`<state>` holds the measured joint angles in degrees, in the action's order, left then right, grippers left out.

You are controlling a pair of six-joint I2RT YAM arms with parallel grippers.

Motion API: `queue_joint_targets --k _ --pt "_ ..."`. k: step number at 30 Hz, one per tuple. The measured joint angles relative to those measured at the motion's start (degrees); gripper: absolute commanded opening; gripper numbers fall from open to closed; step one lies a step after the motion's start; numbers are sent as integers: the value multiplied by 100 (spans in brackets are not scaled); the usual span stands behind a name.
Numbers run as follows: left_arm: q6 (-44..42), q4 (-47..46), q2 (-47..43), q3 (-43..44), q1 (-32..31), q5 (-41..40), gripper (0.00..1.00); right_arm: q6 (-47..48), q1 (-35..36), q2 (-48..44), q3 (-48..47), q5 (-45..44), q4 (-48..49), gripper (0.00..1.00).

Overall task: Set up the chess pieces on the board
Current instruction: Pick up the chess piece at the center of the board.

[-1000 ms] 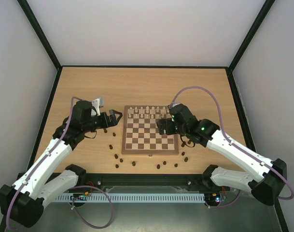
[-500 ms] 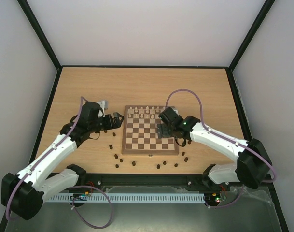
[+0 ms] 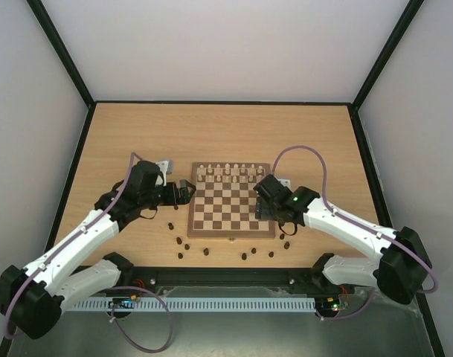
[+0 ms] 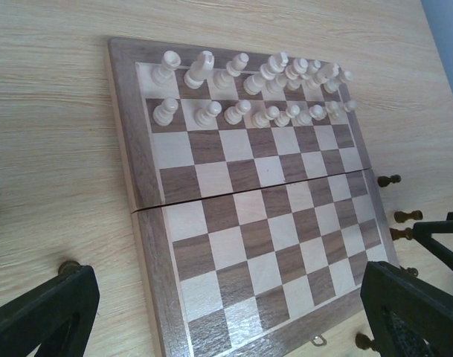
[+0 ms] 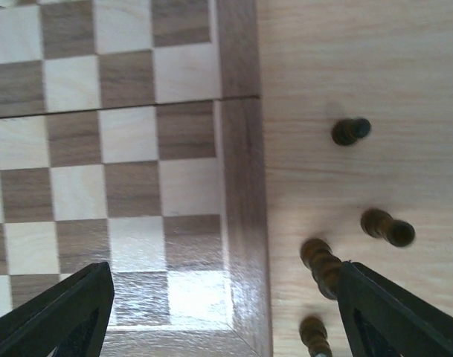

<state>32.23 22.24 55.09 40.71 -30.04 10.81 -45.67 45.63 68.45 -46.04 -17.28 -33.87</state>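
The board lies mid-table, clasp on its near edge. Cream chess pieces fill its two far rows; they also show in the left wrist view. Dark chess pieces lie on the table left of the board, in front of it and to its right. My left gripper is open and empty beside the board's left edge. My right gripper is open and empty over the board's near right corner, with dark pieces close by its right finger.
Black frame rails run along the table's edges. The arm bases stand at the near edge. More dark pieces lie right of the board in the right wrist view.
My right gripper has moved right and nearer, from over the board's middle right to its near right corner. My left gripper has shifted slightly toward the board's left edge.
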Motion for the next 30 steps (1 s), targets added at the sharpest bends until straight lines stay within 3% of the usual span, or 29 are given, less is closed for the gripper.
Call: queue_joint_targets --k 13,27,30 --pt "-120 -7 -267 -2 -57 317 99 -595 -249 -153 345 -9 -492 65" --pt "-177 -22 -291 -2 -59 455 99 -396 -774 229 374 317 -417 51" --pt "-184 -37 -286 -2 -61 468 99 -343 -774 396 404 428 -352 44"
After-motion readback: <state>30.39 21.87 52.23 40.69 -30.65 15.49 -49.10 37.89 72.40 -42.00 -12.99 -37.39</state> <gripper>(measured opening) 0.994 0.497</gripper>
